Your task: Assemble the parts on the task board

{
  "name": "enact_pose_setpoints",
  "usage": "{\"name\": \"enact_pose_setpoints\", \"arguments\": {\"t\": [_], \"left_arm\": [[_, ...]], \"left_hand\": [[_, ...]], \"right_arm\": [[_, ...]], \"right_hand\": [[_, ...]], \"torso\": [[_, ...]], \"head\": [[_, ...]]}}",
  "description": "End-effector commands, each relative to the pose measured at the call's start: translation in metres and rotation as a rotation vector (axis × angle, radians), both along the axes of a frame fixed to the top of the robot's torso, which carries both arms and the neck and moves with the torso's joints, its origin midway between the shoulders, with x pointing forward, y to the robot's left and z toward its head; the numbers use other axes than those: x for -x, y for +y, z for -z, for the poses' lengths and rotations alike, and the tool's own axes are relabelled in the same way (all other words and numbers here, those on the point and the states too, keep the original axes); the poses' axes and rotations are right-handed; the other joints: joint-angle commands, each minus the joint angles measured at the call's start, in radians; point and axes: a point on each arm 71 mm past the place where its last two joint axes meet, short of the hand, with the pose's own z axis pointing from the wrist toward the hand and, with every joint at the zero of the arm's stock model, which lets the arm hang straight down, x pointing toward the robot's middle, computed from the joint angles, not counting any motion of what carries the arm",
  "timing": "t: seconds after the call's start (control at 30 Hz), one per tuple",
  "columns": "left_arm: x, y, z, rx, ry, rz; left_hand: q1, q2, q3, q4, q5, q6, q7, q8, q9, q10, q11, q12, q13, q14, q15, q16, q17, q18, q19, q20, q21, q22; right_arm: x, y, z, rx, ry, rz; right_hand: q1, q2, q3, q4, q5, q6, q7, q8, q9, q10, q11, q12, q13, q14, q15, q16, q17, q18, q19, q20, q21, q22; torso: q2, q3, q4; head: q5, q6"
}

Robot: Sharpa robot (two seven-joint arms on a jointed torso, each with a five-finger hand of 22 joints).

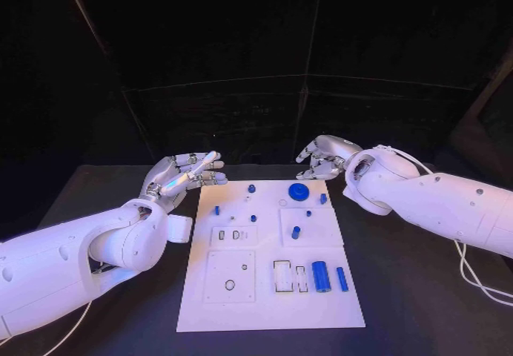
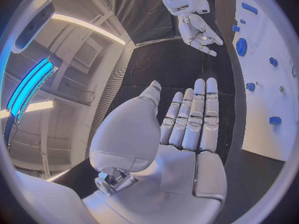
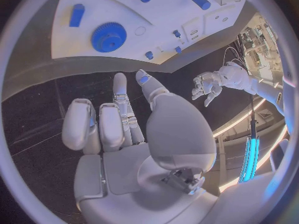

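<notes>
- Inspecting the head view: task board point(image 1: 267, 297) lies mid-table, long axis running 12 to 6 o'clock. Left hand point(image 1: 184, 176) hangs off the board's 11 o'clock corner, fingers extended and close together, holding nothing. Right hand point(image 1: 324, 156) hangs beyond the 1 o'clock corner, fingers loosely curled; whether they close on anything I cannot tell here.
- Parts on the board: blue gear point(image 1: 298, 191) near the 12 o'clock edge, two blue cylinders point(image 1: 322, 276) lying side by side toward 5 o'clock, small blue pegs point(image 1: 252, 218) scattered across the upper half, apart from one another.
- Risk, judged: both hands stand off the board with no part in hand, so the first reach is the hazard. The pegs are small and scattered; a broad hand descending among them could knock a neighbour over or out of place. The cylinders lie on their sides and would likely roll if nudged.
- Left wrist view: left hand point(image 2: 187, 129) shows its palm flat, fingers straight and pressed side by side, thumb apart, plainly empty. It also shows the right hand point(image 2: 199, 32) from the front, fingers partly spread with nothing between them, which the head view leaves uncertain.
- Right wrist view: right hand point(image 3: 118, 129) shows its fingers slightly bent and nothing held; the gear point(image 3: 109, 37) shows its toothed rim clearly, a detail too fine in the head view. The left hand point(image 3: 209, 84) appears across the table, well clear of the board.
</notes>
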Motion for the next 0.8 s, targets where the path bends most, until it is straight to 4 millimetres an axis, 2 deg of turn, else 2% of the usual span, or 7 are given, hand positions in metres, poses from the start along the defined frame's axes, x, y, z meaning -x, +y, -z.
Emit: {"name": "enact_pose_setpoints", "arguments": {"t": [0.03, 0.17, 0.27, 0.33, 0.43, 0.53, 0.8], "left_arm": [[-0.001, -0.001, -0.001, 0.004, -0.008, 0.018], [-0.002, -0.002, 0.000, 0.004, -0.008, 0.018], [-0.003, -0.002, 0.000, 0.005, -0.007, 0.019], [-0.004, -0.003, 0.000, 0.005, -0.007, 0.020], [-0.004, -0.004, 0.001, 0.006, -0.007, 0.021], [-0.004, -0.004, 0.001, 0.005, -0.006, 0.021], [-0.005, -0.004, 0.001, 0.006, -0.006, 0.023]], "left_hand": [[0.006, 0.002, 0.002, -0.006, -0.006, 0.006, 0.010, -0.003, -0.001, 0.003, 0.003, -0.004, -0.001, -0.006, 0.001, -0.006, 0.001, 0.013, 0.007, 0.002, -0.005, -0.002], [0.006, 0.002, 0.002, -0.006, -0.006, 0.006, 0.010, -0.003, -0.001, 0.003, 0.003, -0.004, -0.001, -0.006, 0.001, -0.006, 0.001, 0.013, 0.007, 0.002, -0.005, -0.002], [0.006, 0.002, 0.002, -0.006, -0.006, 0.006, 0.010, -0.003, -0.001, 0.003, 0.003, -0.004, -0.001, -0.006, 0.001, -0.006, 0.001, 0.013, 0.007, 0.002, -0.005, -0.002], [0.006, 0.002, 0.002, -0.006, -0.006, 0.006, 0.010, -0.003, -0.001, 0.003, 0.003, -0.004, -0.001, -0.006, 0.001, -0.006, 0.001, 0.013, 0.007, 0.002, -0.005, -0.002], [0.006, 0.002, 0.002, -0.006, -0.006, 0.006, 0.010, -0.003, -0.001, 0.003, 0.003, -0.004, -0.001, -0.006, 0.001, -0.006, 0.001, 0.013, 0.007, 0.002, -0.005, -0.002], [0.006, 0.002, 0.002, -0.006, -0.006, 0.006, 0.010, -0.003, -0.001, 0.003, 0.003, -0.004, -0.001, -0.006, 0.001, -0.006, 0.001, 0.013, 0.007, 0.002, -0.005, -0.002], [0.006, 0.002, 0.002, -0.006, -0.006, 0.006, 0.010, -0.003, -0.001, 0.003, 0.003, -0.004, -0.001, -0.006, 0.001, -0.006, 0.001, 0.013, 0.007, 0.002, -0.005, -0.002]], "right_arm": [[-0.001, -0.008, 0.006, -0.050, 0.134, 0.065], [-0.004, -0.012, 0.009, -0.031, 0.162, 0.081], [-0.007, -0.008, 0.011, -0.008, 0.173, 0.078], [-0.009, -0.005, 0.013, 0.006, 0.180, 0.073], [-0.011, 0.000, 0.016, 0.020, 0.193, 0.065], [-0.012, 0.005, 0.020, 0.033, 0.204, 0.057], [-0.013, 0.009, 0.029, 0.075, 0.224, 0.053]], "right_hand": [[0.014, 0.010, -0.056, 0.044, -0.002, -0.019, 0.007, 0.009, 0.001, -0.021, 0.014, 0.230, 0.249, 0.048, 0.007, 0.044, 0.067, -0.016, 0.016, -0.001, 0.023, 0.043], [0.050, 0.014, -0.114, 0.089, -0.002, -0.039, 0.018, 0.024, 0.002, 0.002, 0.021, 0.485, 0.544, 0.059, 0.020, 0.104, 0.177, -0.024, 0.034, 0.010, 0.048, 0.092], [0.072, 0.020, -0.139, 0.114, -0.003, -0.047, 0.022, 0.036, 0.003, 0.035, 0.026, 0.600, 0.678, 0.065, 0.030, 0.134, 0.235, -0.030, 0.048, 0.014, 0.065, 0.126], [0.085, 0.023, -0.151, 0.126, -0.003, -0.051, 0.028, 0.044, 0.003, 0.052, 0.027, 0.648, 0.735, 0.067, 0.032, 0.146, 0.257, -0.033, 0.053, 0.019, 0.072, 0.140], [0.097, 0.025, -0.162, 0.136, -0.003, -0.055, 0.029, 0.051, 0.003, 0.072, 0.031, 0.693, 0.790, 0.069, 0.034, 0.156, 0.277, -0.035, 0.059, 0.023, 0.080, 0.154], [0.109, 0.030, -0.167, 0.141, -0.003, -0.057, 0.030, 0.057, 0.003, 0.086, 0.032, 0.720, 0.823, 0.071, 0.036, 0.161, 0.288, -0.037, 0.062, 0.025, 0.084, 0.163], [0.135, 0.038, -0.170, 0.138, 0.004, -0.056, 0.031, 0.070, 0.003, 0.116, 0.034, 0.770, 0.884, 0.073, 0.038, 0.171, 0.308, -0.041, 0.071, 0.028, 0.093, 0.183]], "torso": [[-0.001, 0.0015, -0.0062], [0.001, 0.0015, -0.0021], [0.003, 0.0022, 0.0001], [0.003, 0.0007, 0.0009], [0.005, 0.0021, 0.0032], [0.005, 0.0030, 0.0016], [0.005, 0.0023, 0.0011]], "head": [[0.001, -0.001], [-0.001, -0.003], [-0.002, -0.005], [-0.002, -0.007], [-0.005, -0.007], [-0.004, -0.009], [-0.004, -0.012]]}}
